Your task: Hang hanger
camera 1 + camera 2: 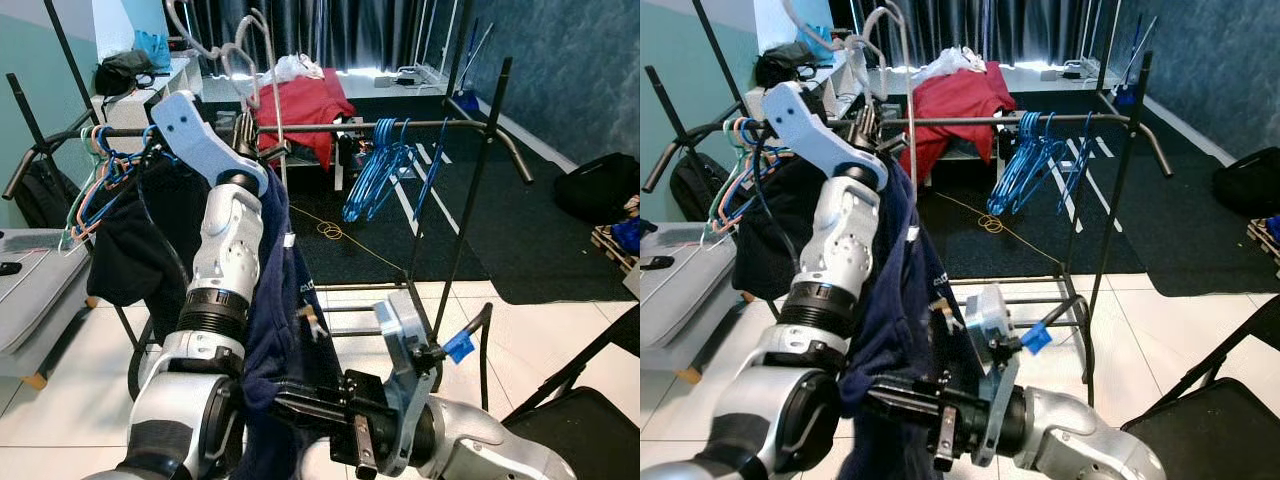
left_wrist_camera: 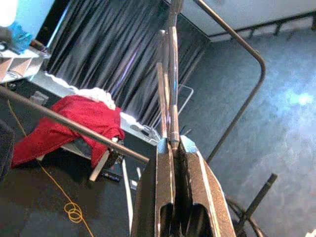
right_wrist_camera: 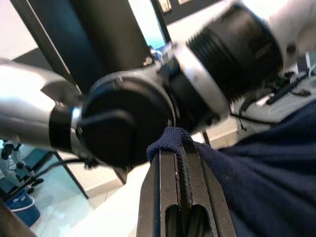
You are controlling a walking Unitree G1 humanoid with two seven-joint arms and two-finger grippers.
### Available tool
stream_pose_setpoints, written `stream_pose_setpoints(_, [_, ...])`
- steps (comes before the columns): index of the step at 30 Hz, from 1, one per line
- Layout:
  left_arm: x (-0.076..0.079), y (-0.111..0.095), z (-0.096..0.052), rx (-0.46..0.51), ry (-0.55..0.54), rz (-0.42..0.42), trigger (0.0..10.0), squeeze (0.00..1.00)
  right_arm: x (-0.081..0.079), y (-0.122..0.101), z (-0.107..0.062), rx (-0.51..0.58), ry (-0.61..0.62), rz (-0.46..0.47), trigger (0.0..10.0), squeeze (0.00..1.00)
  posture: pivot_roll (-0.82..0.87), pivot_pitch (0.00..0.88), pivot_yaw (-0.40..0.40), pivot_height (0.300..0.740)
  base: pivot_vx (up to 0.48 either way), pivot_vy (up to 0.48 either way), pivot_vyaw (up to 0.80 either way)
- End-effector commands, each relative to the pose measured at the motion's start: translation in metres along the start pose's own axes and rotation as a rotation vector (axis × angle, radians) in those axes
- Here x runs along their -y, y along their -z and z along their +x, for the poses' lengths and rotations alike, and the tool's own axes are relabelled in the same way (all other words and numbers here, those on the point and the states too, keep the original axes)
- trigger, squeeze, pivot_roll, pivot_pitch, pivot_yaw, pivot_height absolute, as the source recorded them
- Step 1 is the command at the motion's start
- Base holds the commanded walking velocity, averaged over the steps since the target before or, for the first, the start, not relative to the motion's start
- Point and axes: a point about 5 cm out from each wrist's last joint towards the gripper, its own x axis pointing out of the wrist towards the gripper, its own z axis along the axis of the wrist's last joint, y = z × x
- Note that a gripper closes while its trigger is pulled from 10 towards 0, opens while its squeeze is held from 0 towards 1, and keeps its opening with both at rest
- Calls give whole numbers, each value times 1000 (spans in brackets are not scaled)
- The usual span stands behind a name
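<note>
Left eye view: the left gripper [image 1: 262, 150] is raised beside the clothes rail [image 1: 330, 127], holding a hanger [image 1: 262, 80] whose pale hook curves up above the rail — not yet over it. A navy garment [image 1: 272, 300] hangs from the hanger down past the left forearm. Blue hangers [image 1: 380, 165] already sit further along the rail, with more coloured hangers [image 1: 95, 180] at its near end.

Right eye view: the right gripper [image 1: 880, 398] reaches low across the body into the hem of the navy garment, holding it out of the way. A red cloth [image 1: 960, 100] lies on a bench behind the rack.

Left wrist view: the left fingers [image 2: 197, 187] are pressed together on the hanger's thin metal stem, which runs up between them; the rail crosses below and beyond, apart from the hook.

Right wrist view: the right fingers [image 3: 202, 187] are clamped on a fold of the navy fabric, with the left arm's joint just behind it.

Done so far: the hanger is loaded with the garment, gripped and lifted to rail height.

Left to do, as I judge it: carry the hook over the rail, lower it until it seats, then let go with both grippers — the hem first.
</note>
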Motion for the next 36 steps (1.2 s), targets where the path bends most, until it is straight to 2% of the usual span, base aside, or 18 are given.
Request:
stream_pose_setpoints(1, [4, -11, 9, 52, -14, -36, 10000, 0, -4, 3, -2, -31, -17, 16, 0, 0, -157, 0, 27, 740, 0, 0, 0])
stream_pose_setpoints(2, [4, -11, 9, 52, -14, -36, 10000, 0, -4, 3, -2, -31, -17, 16, 0, 0, -157, 0, 27, 740, 0, 0, 0])
stream_pose_setpoints(3, [1, -18, 13, 78, -22, -35, 10000, 0, -7, 4, -12, -61, -19, 30, 0, 0, -170, 0, 30, 740, 0, 0, 0])
stream_pose_setpoints(6, [-4, -25, 18, 98, -40, -34, 10000, 0, -10, 5, -22, -89, -19, 43, 0, 0, -170, 0, 30, 740, 0, 0, 0])
stream_pose_setpoints(11, [-33, -52, 27, 176, -93, 18, 10000, 0, -25, 15, -67, -205, 33, 117, 0, 0, -175, 0, 24, 740, 0, 0, 0])
stream_pose_setpoints(12, [-33, -52, 27, 176, -93, 18, 10000, 0, -25, 15, -67, -205, 33, 117, 0, 0, -175, 0, 24, 740, 0, 0, 0])
stream_pose_setpoints(15, [-39, -57, 28, 191, -101, 25, 10000, 0, -25, 18, -82, -240, 84, 133, 0, 0, -175, 0, 23, 740, 0, 0, 0])
stream_pose_setpoints(18, [-45, -60, 27, 192, -75, 3, 10000, 0, -10, 18, -121, -312, 304, 88, 0, 0, -176, 0, 24, 740, 0, 0, 0])
stream_pose_setpoints(19, [-45, -60, 27, 192, -75, 3, 10000, 0, -10, 18, -121, -312, 304, 88, 0, 0, -176, 0, 24, 740, 0, 0, 0])
stream_pose_setpoints(21, [-42, -60, 26, 197, -34, -8, 10000, 0, 0, 13, -137, -333, 415, 42, 0, 0, -177, 0, 26, 740, 0, 0, 0])
stream_pose_setpoints(22, [-42, -60, 26, 197, -34, -8, 10000, 0, 0, 13, -137, -333, 415, 42, 0, 0, -177, 0, 26, 740, 0, 0, 0])
stream_pose_setpoints(25, [-32, -59, 25, 210, 44, -38, 10000, 0, 12, 6, -153, -361, 525, 2, 0, 0, -177, 0, 26, 740, 0, 0, 0])
stream_pose_setpoints(28, [-30, -60, 25, 214, 57, -38, 10000, 0, 15, 6, -156, -367, 554, -12, 0, 0, -177, 0, 26, 740, 0, 0, 0])
stream_pose_setpoints(30, [-24, -59, 23, 209, 131, 20, 10000, 0, 29, -1, -159, -332, 664, -82, 0, 0, -161, 0, 28, 740, 0, 0, 0])
stream_pose_setpoints(33, [-24, -59, 23, 209, 131, 20, 10000, 0, 29, -1, -159, -332, 664, -82, 0, 0, -161, 0, 28, 740, 0, 0, 0])
stream_pose_setpoints(34, [-22, -57, 21, 196, 172, 62, 10000, 0, 35, -4, -161, -309, 709, -115, 0, 0, -163, 0, 30, 740, 0, 0, 0])
stream_pose_setpoints(35, [-22, -57, 21, 196, 172, 62, 10000, 0, 35, -4, -161, -309, 709, -115, 0, 0, -163, 0, 30, 740, 0, 0, 0])
stream_pose_setpoints(36, [-23, -43, 15, 120, 241, 227, 10000, 0, 47, -11, -163, -260, 800, -162, 0, 0, -165, 0, 33, 740, 0, 0, 0])
